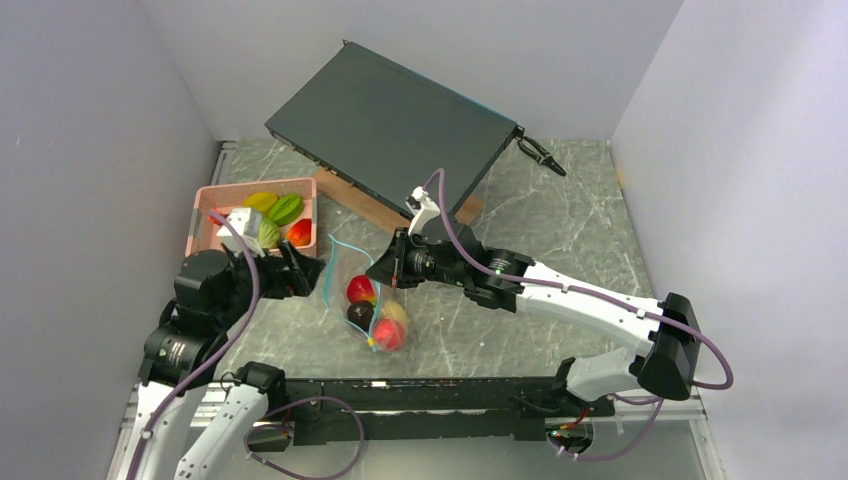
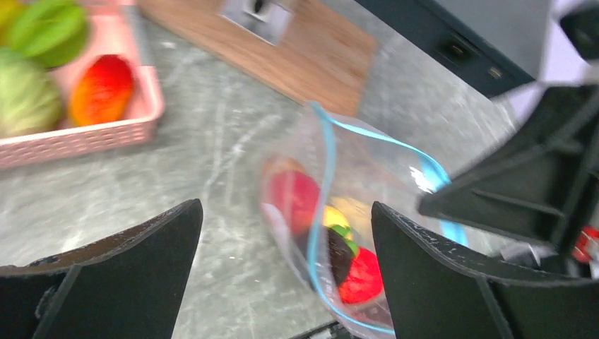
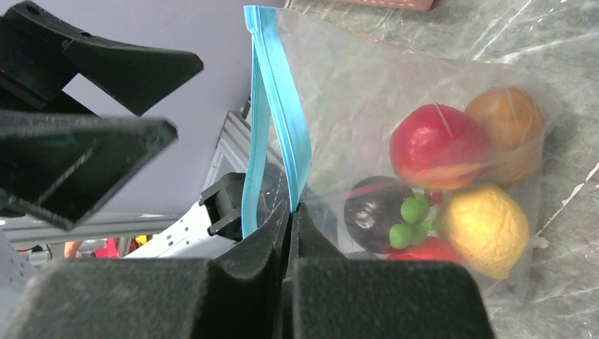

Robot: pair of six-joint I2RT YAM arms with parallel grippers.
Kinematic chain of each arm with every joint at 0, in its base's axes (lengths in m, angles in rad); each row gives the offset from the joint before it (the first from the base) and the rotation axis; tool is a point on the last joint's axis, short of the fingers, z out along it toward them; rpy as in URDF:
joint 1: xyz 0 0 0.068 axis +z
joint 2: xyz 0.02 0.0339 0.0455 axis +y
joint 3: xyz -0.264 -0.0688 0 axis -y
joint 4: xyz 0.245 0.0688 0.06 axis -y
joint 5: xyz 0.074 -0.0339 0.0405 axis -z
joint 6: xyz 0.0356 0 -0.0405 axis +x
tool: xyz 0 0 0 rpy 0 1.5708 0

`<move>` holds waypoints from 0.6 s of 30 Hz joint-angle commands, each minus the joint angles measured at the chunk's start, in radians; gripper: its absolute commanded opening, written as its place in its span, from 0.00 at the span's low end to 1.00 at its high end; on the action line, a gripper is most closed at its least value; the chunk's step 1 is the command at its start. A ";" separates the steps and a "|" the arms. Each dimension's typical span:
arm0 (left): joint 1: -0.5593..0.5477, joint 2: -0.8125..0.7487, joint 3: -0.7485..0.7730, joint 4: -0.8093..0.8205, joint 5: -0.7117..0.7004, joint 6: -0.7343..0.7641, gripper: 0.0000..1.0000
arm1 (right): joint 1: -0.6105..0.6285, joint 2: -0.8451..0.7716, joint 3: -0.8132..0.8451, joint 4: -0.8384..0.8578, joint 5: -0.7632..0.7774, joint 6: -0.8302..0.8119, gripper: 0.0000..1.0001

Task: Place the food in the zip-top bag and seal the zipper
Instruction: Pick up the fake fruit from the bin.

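Food (image 3: 438,145): five in zip-top bag (image 3: 367,78), four in basket (image 1: 200,215); right tool (image 3: 291,212) tight on zipper (image 3: 286,106), left tool (image 2: 286,208) wide, empty.

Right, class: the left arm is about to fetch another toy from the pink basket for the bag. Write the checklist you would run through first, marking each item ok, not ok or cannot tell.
1. The right fingers shut on the zipper: ok.
2. The left fingers open and holding nothing: ok.
3. The zip-top bag has its mouth open: ok, the teal strip forms a loop in the left wrist view.
4. The mouth is wide enough for a piece: cannot tell.
5. The bagged food lies deep in the bag, away from the mouth: ok.
6. All food is bagged: not ok, several loose pieces lie in the pink basket.
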 commanded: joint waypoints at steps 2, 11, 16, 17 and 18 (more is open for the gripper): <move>-0.003 -0.066 0.024 -0.100 -0.495 -0.156 0.99 | -0.002 -0.023 0.028 0.034 -0.013 -0.017 0.00; -0.002 -0.045 -0.055 -0.077 -0.710 -0.215 1.00 | -0.002 -0.024 0.023 0.035 -0.020 -0.017 0.00; 0.006 0.096 -0.046 -0.007 -0.740 -0.188 1.00 | -0.002 -0.030 0.013 0.045 -0.019 -0.011 0.00; 0.013 0.125 -0.038 0.015 -0.720 -0.174 1.00 | -0.001 -0.029 0.013 0.045 -0.020 -0.009 0.00; 0.024 0.152 -0.029 0.044 -0.693 -0.153 1.00 | -0.001 -0.028 0.013 0.043 -0.021 -0.008 0.00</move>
